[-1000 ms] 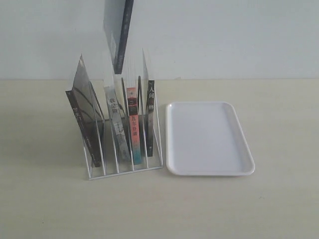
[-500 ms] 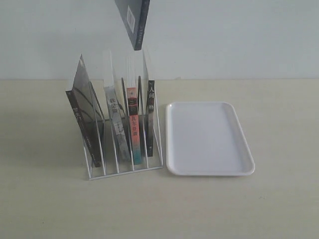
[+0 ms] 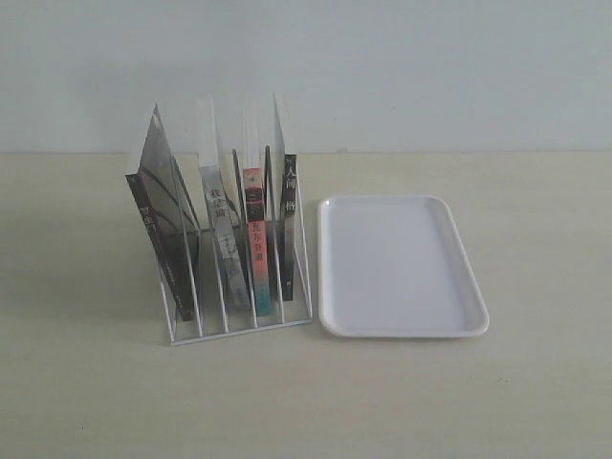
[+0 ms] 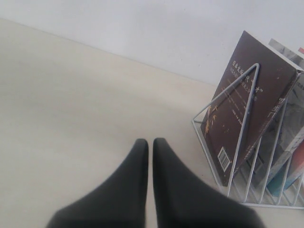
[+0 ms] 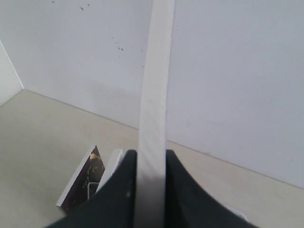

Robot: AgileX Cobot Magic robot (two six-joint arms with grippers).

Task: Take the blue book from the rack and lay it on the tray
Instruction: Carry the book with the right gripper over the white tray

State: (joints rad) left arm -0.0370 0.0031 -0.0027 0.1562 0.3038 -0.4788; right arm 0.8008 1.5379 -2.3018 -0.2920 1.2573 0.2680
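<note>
Okay, I'm gripping the book (image 5: 154, 95) in the right gripper (image 5: 151, 156), jaws clamped on both faces. It's showing edge-on, only the pale page edge is visible, and the cover is hidden, so I can't confirm the colour from here. The book is hanging in the air above the rack (image 3: 241, 331), outside the exterior view's frame; the right wrist view is looking down past it onto the rack's top. The left gripper (image 4: 150, 141) is hovering low beside the rack, fingers pressed nearly together on nothing.

Four other books (image 3: 253, 244) are standing in the rack's slots. The tray (image 3: 402, 263) is lying just beside the rack, nothing on it.

I'm judging the step as the carry-over to the tray. To do it well I'm thinking:
- travelling sideways away from the rack while high, so the lower corner isn't snagging the dividers
- turning the wrist over the tray until the cover is facing down flat
- lowering until a face is touching the tray floor inside the rim, then letting go
- going slow, since the grip is at one end and the long free end could swing

The table (image 3: 478, 402) is looking pale beige, matte and level. The wall (image 3: 430, 67) beyond the rack is plain white, with a few dark specks and a room corner in the right wrist view.
</note>
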